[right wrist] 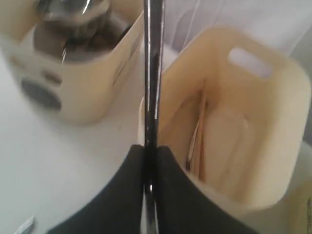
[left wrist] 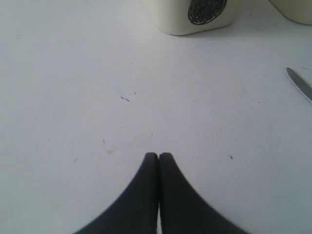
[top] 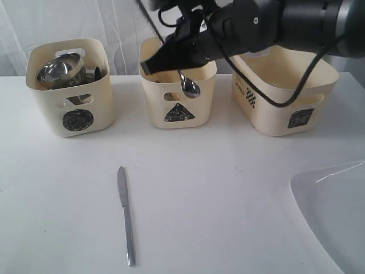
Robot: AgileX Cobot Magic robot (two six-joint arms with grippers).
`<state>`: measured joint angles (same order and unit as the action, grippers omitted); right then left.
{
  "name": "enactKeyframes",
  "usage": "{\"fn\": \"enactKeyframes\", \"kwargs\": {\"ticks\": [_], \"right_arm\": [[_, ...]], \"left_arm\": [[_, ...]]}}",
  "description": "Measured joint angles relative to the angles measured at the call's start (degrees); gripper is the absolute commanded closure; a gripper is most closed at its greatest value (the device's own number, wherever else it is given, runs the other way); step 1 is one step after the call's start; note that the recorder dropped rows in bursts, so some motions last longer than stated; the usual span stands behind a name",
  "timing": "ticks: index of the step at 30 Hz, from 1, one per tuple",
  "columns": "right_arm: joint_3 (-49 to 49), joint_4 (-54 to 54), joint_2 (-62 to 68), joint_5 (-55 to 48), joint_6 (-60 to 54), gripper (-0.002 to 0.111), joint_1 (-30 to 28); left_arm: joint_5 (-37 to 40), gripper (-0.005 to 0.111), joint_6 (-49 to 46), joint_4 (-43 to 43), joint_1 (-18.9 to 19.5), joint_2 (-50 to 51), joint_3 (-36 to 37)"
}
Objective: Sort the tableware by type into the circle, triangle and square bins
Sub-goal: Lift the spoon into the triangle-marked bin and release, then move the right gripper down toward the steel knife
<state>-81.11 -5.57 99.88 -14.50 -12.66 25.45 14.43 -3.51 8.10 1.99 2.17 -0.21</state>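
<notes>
The right hand (right wrist: 150, 150) is pinching the spoon (top: 190, 87) by its handle, the fingers closed almost fully on the thin metal; the spoon is hanging bowl-down over the near rim of the triangle bin (top: 153, 101), the middle one of three bins standing at the far side of the surface (top: 228, 188). The left hand (left wrist: 158, 157) is shut and holding nothing, hovering above bare surface on the near side of the circle bin (top: 48, 111). The spoon is looking light, stiff and smooth; I am judging that polished steel can slip or swing in such a narrow pinch, so letting it go low inside the bin is seeming safer than dropping it from high. The knife (top: 126, 214) is lying flat on the near left part of the surface, well apart from the bins; it is thin, rigid and slippery too, and it is sitting flush, so I am thinking the best hold is across its handle, the fingers coming down just beside its two edges.
</notes>
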Motion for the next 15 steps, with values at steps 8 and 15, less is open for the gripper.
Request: {"fn": "enactKeyframes", "kwargs": {"ticks": [8, 15], "right_arm": [[0.0, -0.11, 6.8, 32.58, 7.61, 0.108, -0.48], [-0.4, -0.11, 16.41, 50.56, -0.76, 0.108, -1.09]], "left_arm": [[0.0, 0.107, 0.0, 0.0, 0.0, 0.0, 0.0], [0.0, 0.107, 0.0, 0.0, 0.0, 0.0, 0.0]]}}
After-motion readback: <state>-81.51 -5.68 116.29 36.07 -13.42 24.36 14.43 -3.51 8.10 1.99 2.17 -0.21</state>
